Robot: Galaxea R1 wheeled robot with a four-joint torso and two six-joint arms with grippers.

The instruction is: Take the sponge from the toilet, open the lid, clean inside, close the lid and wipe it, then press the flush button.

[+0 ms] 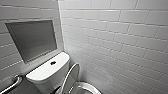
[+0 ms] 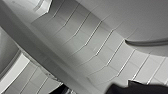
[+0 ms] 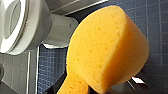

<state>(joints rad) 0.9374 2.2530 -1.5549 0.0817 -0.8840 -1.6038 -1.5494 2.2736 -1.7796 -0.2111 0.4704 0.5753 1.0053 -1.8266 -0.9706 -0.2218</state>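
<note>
Eight items and two grippers, listed left to right.

- Grab bar point(image 1: 13, 83): fixed to the wall, beside the toilet.
- Recess point(image 1: 32, 40): grey, set into the tiles above the tank.
- Toilet point(image 1: 46, 75): white and glossy.
- Flush button point(image 1: 53, 62): dark, set in the middle of the tank top.
- Lid point(image 1: 71, 75): raised, near upright in front of the tank.
- Bowl point(image 1: 86, 87): its rim is exposed just beside the lid.
- Wall point(image 1: 120, 37): white tile, near the bowl.
- Sponge point(image 3: 107, 47): orange, off the toilet. It is clamped at its narrow waist by the closed right gripper point(image 3: 85, 88), with the broad lobe left free, over blue floor tiles point(image 3: 155, 15) near the toilet.
- Left gripper point(image 2: 128, 87): fully open.

Step judged in hand: raising the lid with the left gripper, while the sponge is held.

Handling advice: the sponge is best lowered clear of the upright lid so the lid is not knocked shut. The broad lobe is to be laid flat on the ceramic and swept round under the rim. Light pressure is advised, because soft foam is likely to compress and could be twisted out of a grip on its waist.
</note>
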